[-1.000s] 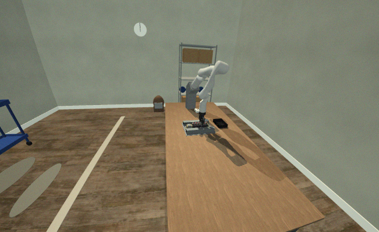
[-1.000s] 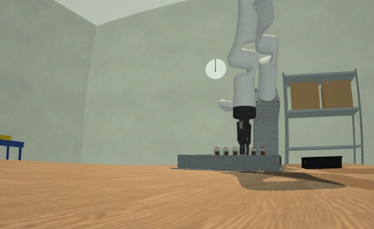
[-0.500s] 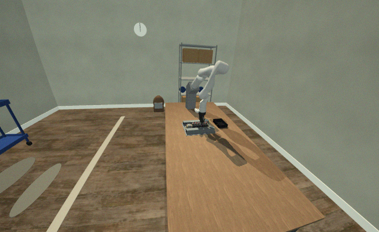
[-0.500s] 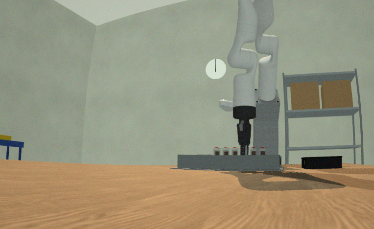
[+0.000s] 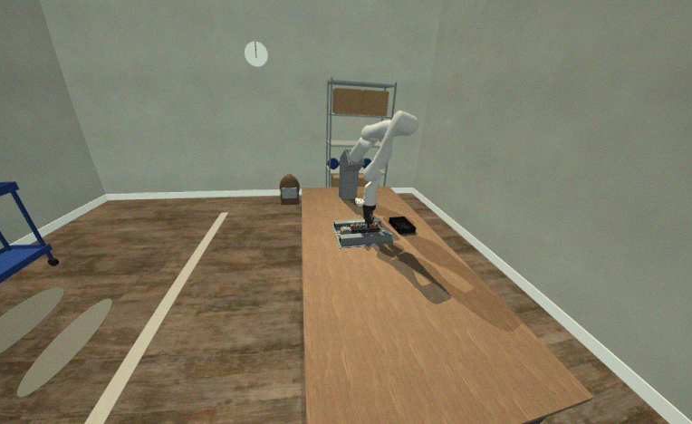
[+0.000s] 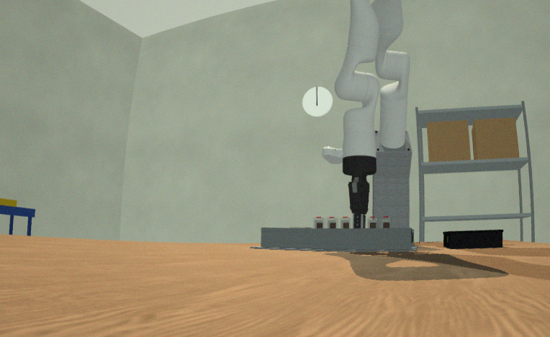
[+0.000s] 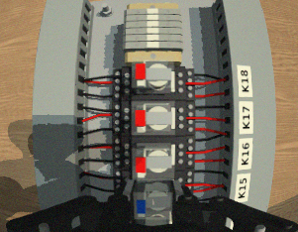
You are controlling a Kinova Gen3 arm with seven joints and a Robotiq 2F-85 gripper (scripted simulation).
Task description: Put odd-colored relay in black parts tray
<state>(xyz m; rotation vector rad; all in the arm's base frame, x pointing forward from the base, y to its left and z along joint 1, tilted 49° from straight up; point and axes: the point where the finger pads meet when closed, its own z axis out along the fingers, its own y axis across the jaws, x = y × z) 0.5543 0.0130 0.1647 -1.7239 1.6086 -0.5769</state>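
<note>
Both fingers grip the blue-buttoned relay (image 7: 153, 204)

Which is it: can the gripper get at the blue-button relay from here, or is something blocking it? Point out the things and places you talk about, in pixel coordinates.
Yes, it looks so: the gripper (image 5: 369, 224) (image 6: 358, 226) (image 7: 153, 190) appears shut on the blue-button relay (image 7: 153, 204), fingers on both sides, nothing visibly between.
</note>
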